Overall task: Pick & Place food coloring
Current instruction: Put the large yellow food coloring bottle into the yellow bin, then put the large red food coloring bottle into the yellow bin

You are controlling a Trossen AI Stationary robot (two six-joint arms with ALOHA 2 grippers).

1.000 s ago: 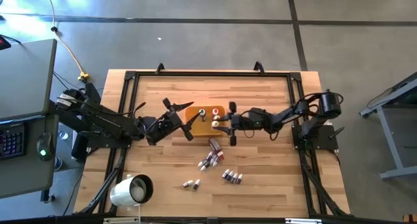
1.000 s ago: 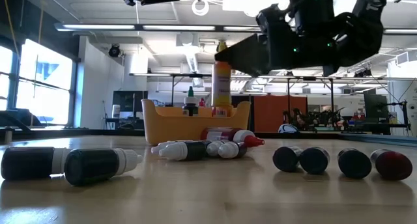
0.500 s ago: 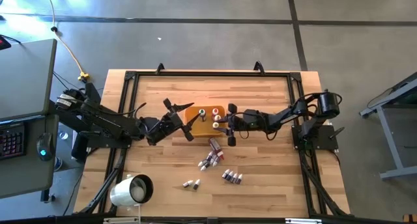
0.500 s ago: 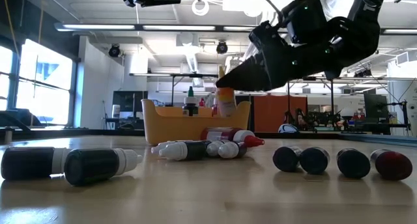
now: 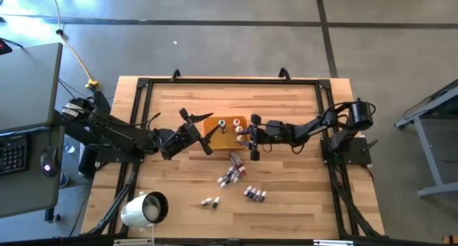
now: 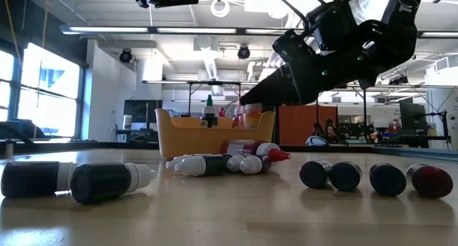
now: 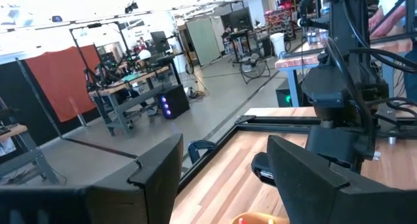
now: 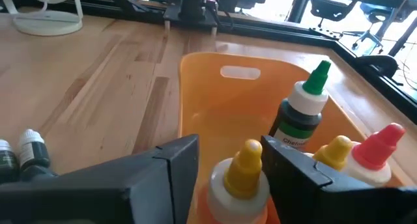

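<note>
Landmark: the orange tray (image 8: 215, 113) on the counter (image 5: 286, 174); every place below is given from it.
Risk, nearest: my right end effector (image 8: 229, 160) sits astride the yellow-capped bottle (image 8: 242, 168) standing in the tray; if I lift out crooked, a finger could catch its cap and tip it onto the bottles beside it.
Risk, neighbours: the green-capped bottle (image 8: 303, 110), a second yellow cap (image 8: 335, 152) and the red-capped bottle (image 8: 376, 152) stand close by inside the tray, so one knock could topple several.
Right end effector: fingers parted, one on each side of the yellow-capped bottle; I judge it released, though whether a finger touches it I cannot tell.
Left end effector (image 5: 193, 129): jaws wide apart, empty, hovering just beside the tray's far side from my right arm.
Food coloring left: loose bottles (image 5: 232, 173) lie on the counter in front of the tray, apart from it, more in a row (image 6: 372, 176) on their sides.
Farther off: a white lamp (image 5: 143, 209) near the counter's front corner.
</note>
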